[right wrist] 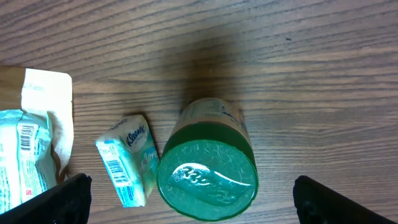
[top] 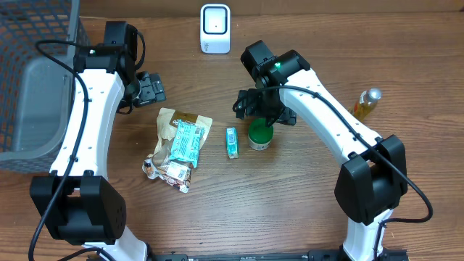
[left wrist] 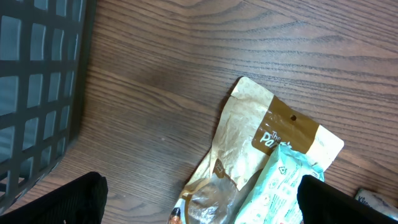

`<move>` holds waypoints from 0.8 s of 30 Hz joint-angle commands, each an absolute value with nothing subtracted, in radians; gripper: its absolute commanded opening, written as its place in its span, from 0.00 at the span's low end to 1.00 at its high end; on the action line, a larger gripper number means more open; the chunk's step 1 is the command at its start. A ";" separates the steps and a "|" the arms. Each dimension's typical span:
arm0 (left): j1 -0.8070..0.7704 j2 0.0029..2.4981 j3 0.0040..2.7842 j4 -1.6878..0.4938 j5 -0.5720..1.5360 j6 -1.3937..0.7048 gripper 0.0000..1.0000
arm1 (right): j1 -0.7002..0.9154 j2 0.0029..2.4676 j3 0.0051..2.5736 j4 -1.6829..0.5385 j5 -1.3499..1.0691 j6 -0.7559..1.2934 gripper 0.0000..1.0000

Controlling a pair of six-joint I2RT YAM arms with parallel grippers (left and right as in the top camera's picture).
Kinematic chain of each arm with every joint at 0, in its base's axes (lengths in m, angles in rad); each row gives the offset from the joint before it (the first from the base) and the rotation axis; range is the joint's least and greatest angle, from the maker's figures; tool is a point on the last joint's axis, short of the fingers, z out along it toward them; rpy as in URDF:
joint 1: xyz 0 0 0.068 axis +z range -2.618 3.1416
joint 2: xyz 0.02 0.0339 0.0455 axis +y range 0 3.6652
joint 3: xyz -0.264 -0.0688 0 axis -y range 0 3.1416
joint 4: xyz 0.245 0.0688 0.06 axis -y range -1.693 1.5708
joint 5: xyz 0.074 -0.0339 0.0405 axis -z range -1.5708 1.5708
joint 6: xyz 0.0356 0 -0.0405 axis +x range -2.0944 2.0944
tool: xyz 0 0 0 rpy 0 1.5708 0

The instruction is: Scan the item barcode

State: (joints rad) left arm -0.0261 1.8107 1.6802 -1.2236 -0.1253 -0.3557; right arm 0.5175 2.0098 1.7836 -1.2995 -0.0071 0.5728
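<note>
**Step in hand:** approach for the pick. Nothing has been lifted and nothing has been shown to the scanner (top: 215, 27), which stands at the far edge of the table (top: 304, 203), well apart from the goods.

**Right gripper** (top: 262, 110): hangs directly over the green-lidded jar (right wrist: 208, 168). Its fingers are spread wide, one to each side of the lid, and touch nothing. By position, the jar appears to be the item chosen for scanning.

**Item location:** the jar stands upright near the middle of the table with its lid up. A small tissue pack (right wrist: 127, 165) lies just beside it on the side toward the snack bags (top: 177, 148).

**Left gripper** (top: 150, 88): fingers apart and empty. It sits above bare wood between the wire basket (top: 43, 43) and the top edge of the brown bag, with no part in the pick.

**Barcode:** none is visible on the jar from these views. The lid hides most of the wall, so I judge any code to be on the side label. The tissue pack shows its own barcode plainly.

**Next move calls for:**
- Lower the fingers to straddle the jar's body below the lid, with one finger passing between the jar and the tissue pack without nudging the pack.
- Close firmly on the round wall and lift straight up.
- Carry the jar to the scanner and turn the label toward its window.
</note>
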 commanded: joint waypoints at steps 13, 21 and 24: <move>-0.033 1.811 1.696 -1.223 -0.138 -0.344 1.00 | 0.515 2.017 1.779 -1.306 0.007 0.576 1.00; -0.033 1.811 1.696 -1.223 -0.138 -0.344 1.00 | 0.515 2.017 1.779 -1.258 0.006 0.576 1.00; -0.033 1.811 1.696 -1.223 -0.138 -0.344 1.00 | 0.515 2.017 1.779 -1.257 0.006 0.576 1.00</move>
